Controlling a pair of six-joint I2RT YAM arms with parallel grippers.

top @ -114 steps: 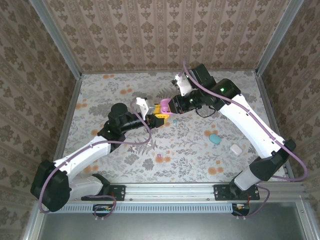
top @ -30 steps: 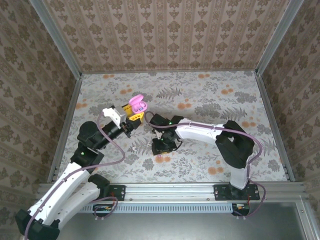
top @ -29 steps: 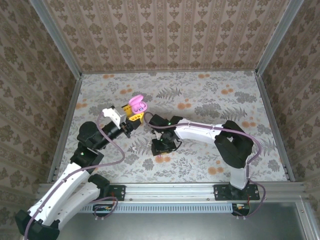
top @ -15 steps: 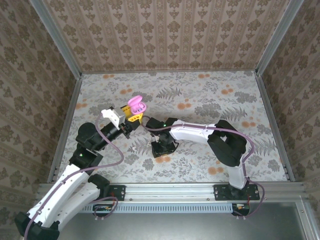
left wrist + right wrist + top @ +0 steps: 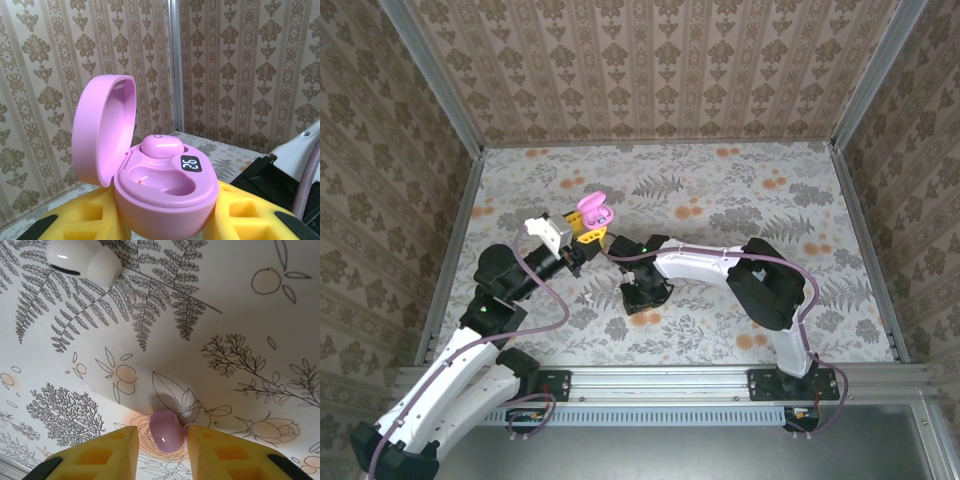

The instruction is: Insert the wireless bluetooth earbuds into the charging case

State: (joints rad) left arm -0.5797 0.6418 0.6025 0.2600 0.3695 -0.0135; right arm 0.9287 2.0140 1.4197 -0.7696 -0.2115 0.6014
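Observation:
My left gripper (image 5: 582,232) (image 5: 167,222) is shut on a pink charging case (image 5: 593,209) (image 5: 165,192) and holds it up over the left of the table. Its lid (image 5: 102,130) stands open. One pink earbud (image 5: 161,146) sits in the far socket, and the near socket is bare. My right gripper (image 5: 642,298) (image 5: 162,440) is down at the table, open. A second pink earbud (image 5: 167,430) lies on the cloth between its yellow fingers. It touches the right finger (image 5: 215,445), with a gap to the left one.
A white earbud lies on the floral cloth beyond the right gripper. The right arm (image 5: 720,265) stretches low across the middle of the table. Patterned walls with metal posts (image 5: 440,90) enclose the table on three sides.
The right gripper has shifted slightly left and nearer along the table, and its elbow has swung in. The left arm with the open case has moved left and risen a little.

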